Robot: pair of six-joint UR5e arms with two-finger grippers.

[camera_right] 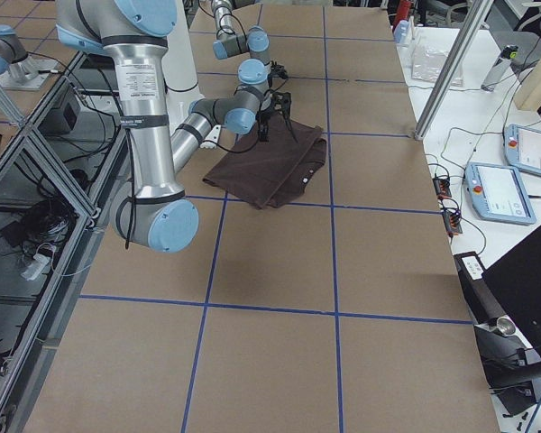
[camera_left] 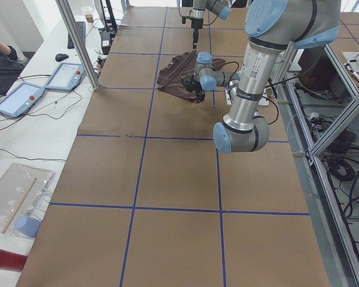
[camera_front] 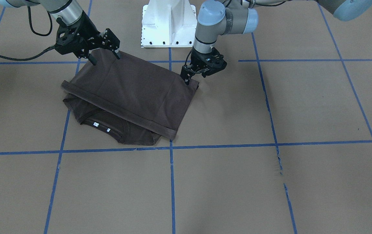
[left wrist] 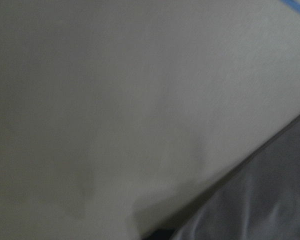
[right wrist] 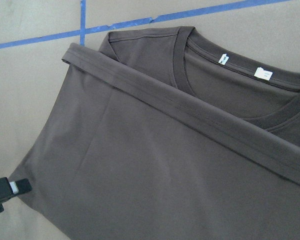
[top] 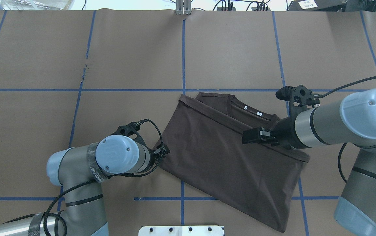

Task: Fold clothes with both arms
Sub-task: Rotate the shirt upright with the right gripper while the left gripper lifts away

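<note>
Right gripper (camera_front: 105,58): jaws spread wide, nothing held. It is hung over the T-shirt (camera_front: 134,89) at its near, robot-side edge. The left gripper's fingertip (right wrist: 0,192) is seen at the cloth's corner in the wrist view.
Left gripper (camera_front: 193,76): set low at the T-shirt's left near corner, possibly touching it. The opening is wide. The wrist view is blurred, and only paper and a dark cloth edge are shown.
T-shirt: laid flat mid-table, slightly to the right, and folded in two layers. The hem band (right wrist: 190,107) lies across the chest, just short of the collar (right wrist: 179,60).
Neck tags (right wrist: 223,59): two white tags, exposed inside the collar on the far side.
Table (camera_front: 303,107): covered in brown paper and gridded with blue tape (camera_front: 172,182).
Pedestal base (camera_front: 168,26): white, at the near edge between the arms, apart from the cloth.
Obstruction: in the overhead view part of the hem band is covered by the right gripper, and most of the left gripper is hidden by its own wrist.
</note>
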